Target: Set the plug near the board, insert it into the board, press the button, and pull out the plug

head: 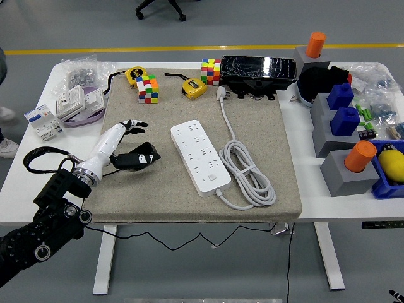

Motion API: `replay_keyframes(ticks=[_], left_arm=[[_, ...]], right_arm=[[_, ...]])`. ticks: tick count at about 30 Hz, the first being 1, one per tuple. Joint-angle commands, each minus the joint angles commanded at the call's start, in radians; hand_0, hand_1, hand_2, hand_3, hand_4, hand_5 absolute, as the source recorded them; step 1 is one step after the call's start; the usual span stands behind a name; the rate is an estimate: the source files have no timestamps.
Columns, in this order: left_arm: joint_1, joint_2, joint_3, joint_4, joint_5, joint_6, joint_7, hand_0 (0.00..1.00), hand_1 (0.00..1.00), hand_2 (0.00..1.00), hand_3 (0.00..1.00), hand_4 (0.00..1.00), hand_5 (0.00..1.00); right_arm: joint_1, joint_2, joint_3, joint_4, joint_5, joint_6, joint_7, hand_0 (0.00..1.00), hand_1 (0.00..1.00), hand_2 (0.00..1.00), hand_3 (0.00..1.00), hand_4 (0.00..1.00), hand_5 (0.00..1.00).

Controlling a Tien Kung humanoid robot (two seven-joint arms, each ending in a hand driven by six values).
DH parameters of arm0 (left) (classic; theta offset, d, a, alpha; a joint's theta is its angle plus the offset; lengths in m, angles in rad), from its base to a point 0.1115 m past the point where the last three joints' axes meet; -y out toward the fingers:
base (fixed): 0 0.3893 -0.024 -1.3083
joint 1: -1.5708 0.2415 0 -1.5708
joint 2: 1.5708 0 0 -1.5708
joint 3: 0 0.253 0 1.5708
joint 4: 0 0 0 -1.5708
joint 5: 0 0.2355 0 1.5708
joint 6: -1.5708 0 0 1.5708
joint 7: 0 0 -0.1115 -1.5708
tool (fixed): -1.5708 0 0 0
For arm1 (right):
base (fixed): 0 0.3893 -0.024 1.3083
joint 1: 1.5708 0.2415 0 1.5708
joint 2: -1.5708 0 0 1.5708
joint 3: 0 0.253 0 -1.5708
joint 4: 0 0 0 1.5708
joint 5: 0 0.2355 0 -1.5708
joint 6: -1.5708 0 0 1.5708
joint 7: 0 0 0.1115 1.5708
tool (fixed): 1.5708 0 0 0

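Note:
A white power strip (201,158) lies on the beige mat (265,126) in the middle of the table, with its round button (213,178) at the near end. Its white cable (250,172) is coiled to the right and ends in a white plug (221,93) at the back. A black plug (139,156) lies on the mat left of the strip. My left hand (132,126) reaches in from the lower left, its fingers spread just behind the black plug and holding nothing. My white forearm (101,154) lies beside the plug.
Two colour cubes (148,88) (211,71), two yellow tape measures (194,87), and a black box (257,71) stand along the mat's back. Circuit breakers (79,101) are at the left. Grey blocks with orange (360,156) and blue parts (345,120) fill the right.

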Motion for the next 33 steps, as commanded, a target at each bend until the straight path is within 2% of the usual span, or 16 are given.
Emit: replay_keyframes(ticks=[3,4,9,10,15,16,21,22,27,28,33], left_arm=[[-0.003,-0.003,0.006,0.015,0.004,0.004,0.001,0.753,0.756,0.719,0.788,0.998,0.334],[-0.005,-0.005,0.010,0.025,0.008,0.007,0.002,0.731,0.702,0.685,0.769,0.998,0.303],[-0.016,-0.014,0.028,0.056,0.038,0.021,0.025,0.731,0.702,0.685,0.769,0.998,0.303],[-0.018,-0.015,0.029,0.058,0.040,0.022,0.029,0.628,0.630,0.587,0.697,0.998,0.168],[-0.034,-0.028,0.048,0.082,0.057,0.035,0.065,0.628,0.630,0.587,0.697,0.998,0.168],[-0.036,-0.030,0.050,0.085,0.056,0.039,0.065,0.450,0.447,0.508,0.549,0.829,0.028],[-0.043,-0.037,0.056,0.091,0.057,0.067,0.059,0.450,0.447,0.508,0.549,0.829,0.028],[-0.044,-0.038,0.057,0.090,0.059,0.067,0.066,0.345,0.366,0.459,0.539,0.693,0.002],[-0.043,-0.036,0.053,0.070,0.061,0.055,0.082,0.345,0.366,0.459,0.539,0.693,0.002],[-0.042,-0.036,0.052,0.064,0.056,0.053,0.081,0.331,0.353,0.444,0.537,0.668,0.002],[-0.046,-0.033,0.055,0.014,-0.002,0.044,0.053,0.331,0.353,0.444,0.537,0.668,0.002]], right_arm=[[0.000,0.000,-0.001,0.001,0.000,0.000,0.000,0.574,0.632,0.609,0.539,0.883,0.412],[0.001,0.000,-0.001,0.001,0.000,0.000,0.000,0.574,0.632,0.609,0.539,0.883,0.411],[0.000,-0.001,-0.003,0.000,0.001,0.000,0.000,0.574,0.632,0.609,0.539,0.883,0.411],[0.000,-0.001,-0.003,0.000,0.000,0.000,0.000,0.573,0.632,0.608,0.539,0.882,0.412],[0.000,-0.001,-0.002,0.000,0.001,-0.001,0.000,0.573,0.632,0.608,0.539,0.882,0.412],[0.000,-0.001,-0.002,0.001,0.001,-0.001,0.000,0.573,0.632,0.608,0.538,0.882,0.411],[0.001,-0.002,-0.002,0.001,0.001,-0.001,0.000,0.573,0.632,0.608,0.538,0.882,0.411],[0.000,-0.002,-0.002,0.001,0.001,-0.001,0.000,0.573,0.632,0.608,0.538,0.882,0.411],[-0.001,-0.001,-0.002,0.001,0.000,-0.001,0.000,0.573,0.632,0.608,0.538,0.882,0.411],[-0.001,-0.001,-0.002,0.001,0.000,-0.001,0.000,0.573,0.631,0.608,0.538,0.882,0.411],[-0.001,-0.001,-0.003,0.001,0.000,-0.001,0.000,0.573,0.631,0.608,0.538,0.882,0.411]])
